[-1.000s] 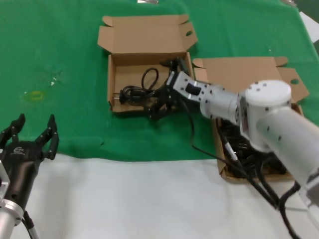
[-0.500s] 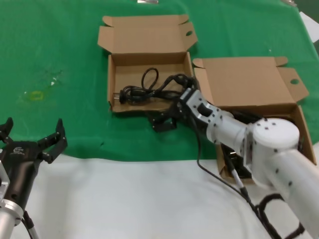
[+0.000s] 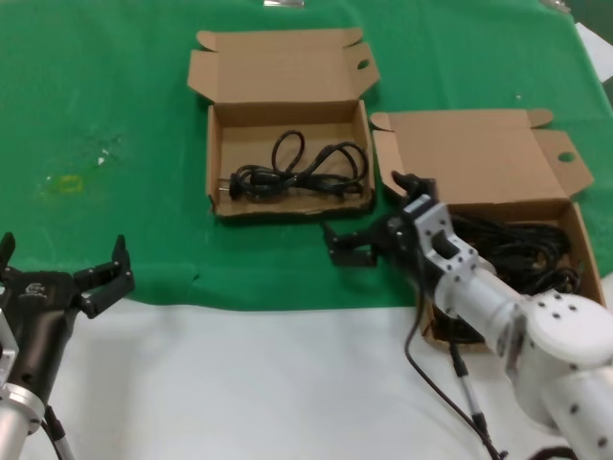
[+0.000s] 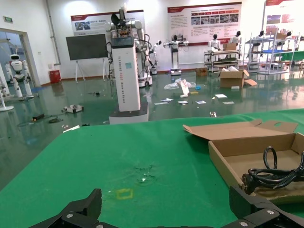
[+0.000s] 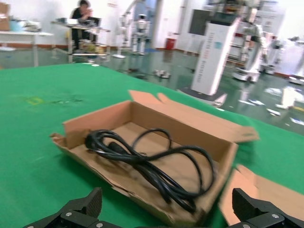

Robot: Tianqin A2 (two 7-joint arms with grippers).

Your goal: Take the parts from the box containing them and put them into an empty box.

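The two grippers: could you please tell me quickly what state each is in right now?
Left gripper: open, empty, at the table's near left edge.
Right gripper: open, empty, over the green cloth between the two boxes.

Nothing fully legible anywhere. Red vertical lettering down the white column in the hall, too small to make out. Wall posters with red headers, print unreadable. Small green sign high beside the doorway, letters not made out. White logo mark on the black body of the left gripper, unreadable. Small bluish marking on the white stand behind the desk, likewise illegible.
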